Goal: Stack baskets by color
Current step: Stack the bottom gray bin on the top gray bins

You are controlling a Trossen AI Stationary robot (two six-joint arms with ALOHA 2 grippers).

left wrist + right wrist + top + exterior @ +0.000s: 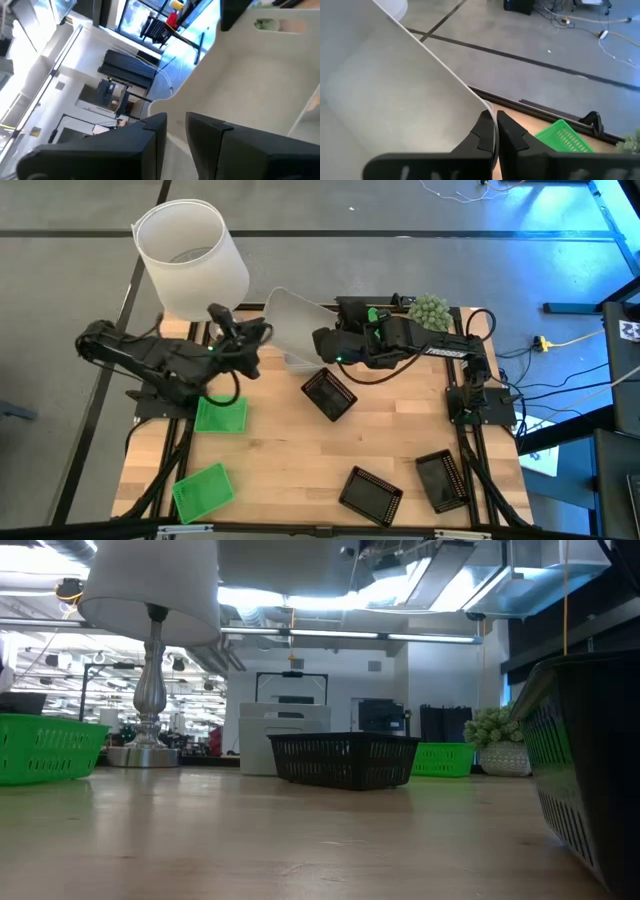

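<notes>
A translucent grey-white basket [293, 318] hangs tilted above the table's far middle, between my two grippers. My left gripper [252, 335] is at its left side, my right gripper [322, 345] at its right side; only the right is shut on it. Part of another pale basket [296, 362] shows just below. Three black baskets [328, 395] [370, 493] [440, 478] rest on their floors on the table's middle and near right. Two green baskets [220, 415] [203, 490] rest at the near left. A third green basket [565, 137] rests at the far edge. My left gripper has nothing in the narrow gap between its two fingers, coming level from the table's left. The basket's inside opens out beyond the fingers, lifted clear of the table. My right gripper pinches the basket's thin rim [490, 111] between its two fingers, one finger inside and one outside. The fingers slant down from the table's right. The basket is tilted and clear of the table.
A white lampshade [190, 255] on a metal stand [150, 690] rises at the far left corner, close to my left arm. A small green plant [428, 310] stands at the far right. Bare wood lies in the table's near middle [290, 470].
</notes>
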